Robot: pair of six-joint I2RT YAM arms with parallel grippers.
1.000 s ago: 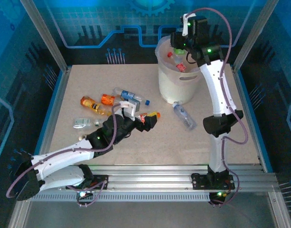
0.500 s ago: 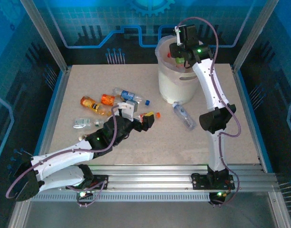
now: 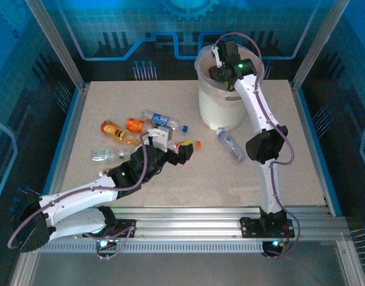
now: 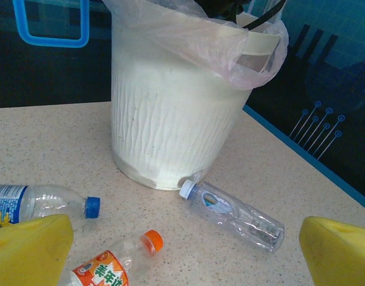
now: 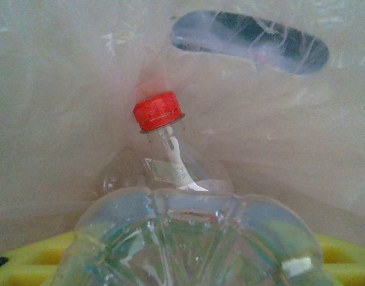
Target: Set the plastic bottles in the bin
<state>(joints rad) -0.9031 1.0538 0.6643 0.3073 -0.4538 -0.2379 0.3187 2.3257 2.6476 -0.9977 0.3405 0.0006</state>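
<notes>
The bin (image 3: 218,110) stands at the back of the table, lined with a thin plastic bag. My right gripper (image 3: 221,68) reaches down into it. In the right wrist view a clear bottle (image 5: 188,244) fills the gap between the yellow fingers (image 5: 27,259). Below it a red-capped bottle (image 5: 161,149) rests against the bin wall. My left gripper (image 3: 181,152) stands open, well above the table. An orange-labelled bottle (image 4: 105,268) with an orange cap lies just ahead of its left finger. A clear white-capped bottle (image 4: 236,214) lies against the bin's foot (image 4: 170,131).
More bottles lie left of the left gripper: a blue-capped one (image 3: 161,119), two orange ones (image 3: 134,124) (image 3: 114,130) and a crushed clear one (image 3: 103,154). Metal frame posts and blue walls ring the table. The bin's handle slot (image 5: 250,42) faces the right wrist.
My right gripper has dipped inside the bin with the clear bottle. The left arm has drawn back slightly from the orange-capped bottle.
</notes>
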